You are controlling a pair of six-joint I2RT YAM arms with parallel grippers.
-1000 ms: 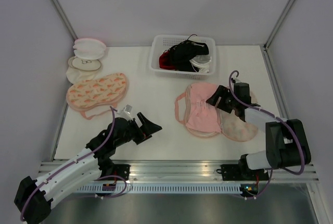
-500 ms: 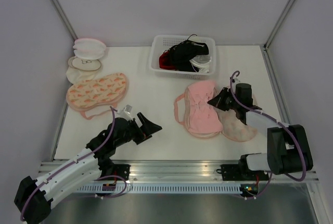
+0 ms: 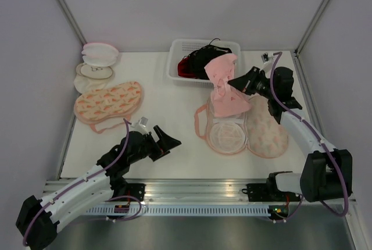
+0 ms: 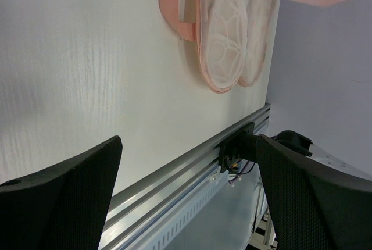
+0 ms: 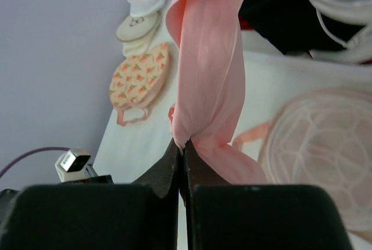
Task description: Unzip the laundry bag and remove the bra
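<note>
White tabletop (image 3: 174, 110) is stretching out between pale grey walls, with an aluminium rail (image 3: 197, 190) running along its near edge where both arm bases are bolted. Nearest to me, on the left, the left gripper (image 3: 167, 139) is hovering low over bare table, its two black fingers spread wide apart, holding nothing and touching nothing. A little farther in, on the right half, the laundry bag (image 3: 268, 134) is lying unzipped and flat open like a clamshell, its carrot-printed half lying to the right and its white mesh-lined half facing up to the left. Over the far end of that open bag, the right gripper (image 3: 238, 81) is reaching leftward in the air, its fingers pinched tightly together on the bra (image 3: 220, 78). That pale pink fabric is hanging from the pinch, lifted out of the mesh half, with its lower end dangling at the bag's far rim; I cannot tell whether it is brushing the rim. Over on the left, at about the same depth, a second carrot-print bag (image 3: 109, 102) is lying closed near the table's left edge. Beyond it, white-and-pink round cases (image 3: 96, 61) are sitting stacked in the far-left corner. Farthest back, in the middle, a white basket (image 3: 173, 67) is holding black, red and white garments (image 3: 203, 58), and the raised bra is hanging just in front of its right side.
</note>
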